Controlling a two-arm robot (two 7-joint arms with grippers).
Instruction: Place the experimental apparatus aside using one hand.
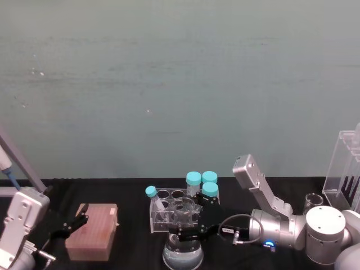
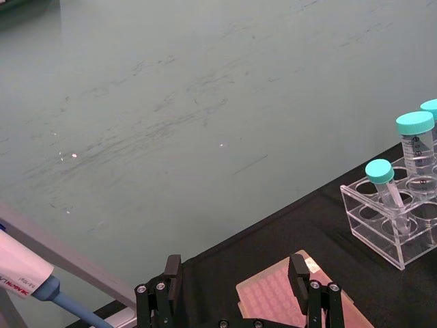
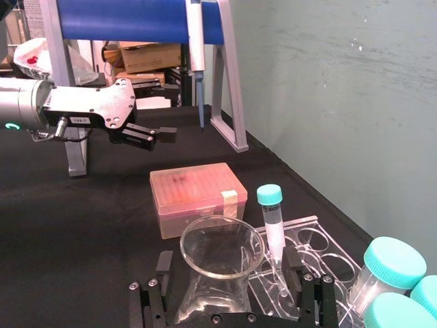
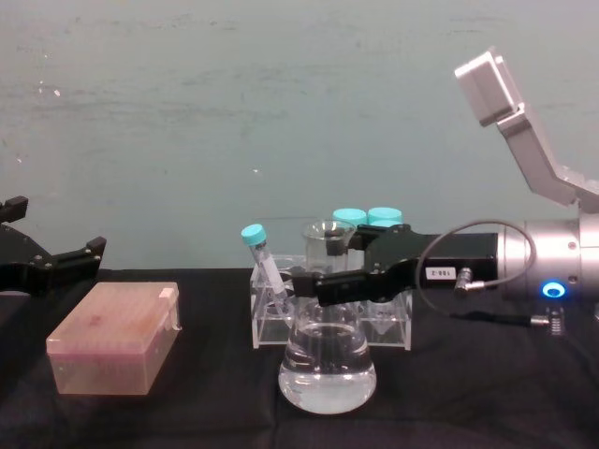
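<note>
Chest view: the right gripper (image 4: 314, 279) is reaching in from the right at the height of the neck of the conical glass flask (image 4: 328, 365). Its black fingers (image 4: 351, 281) are straddling that neck. In the right wrist view the fingers are standing wide apart, with the flask's open mouth between them and a gap showing on each side. A blue light (image 4: 552, 290) is glowing on the silver wrist.

The flask is standing upright on the black bench (image 4: 487, 393), with what appears to be clear liquid in its lower part. It is sitting just in front of the clear tube rack (image 1: 163, 216), on the robot's side of it. Teal-capped tubes (image 4: 367, 217) are standing upright in the rack, and one thinner tube (image 4: 260, 253) is leaning at its left end.

In the head view the tall acrylic stand (image 1: 344, 163) is standing at the far right edge of the bench. The small glass beaker (image 1: 313, 201) is sitting just beside it, well apart from the flask.

The left gripper (image 2: 234, 273) is hanging at the left, above the pink tip box (image 4: 117, 351). Its fingers are spread wide and gripping nothing.
</note>
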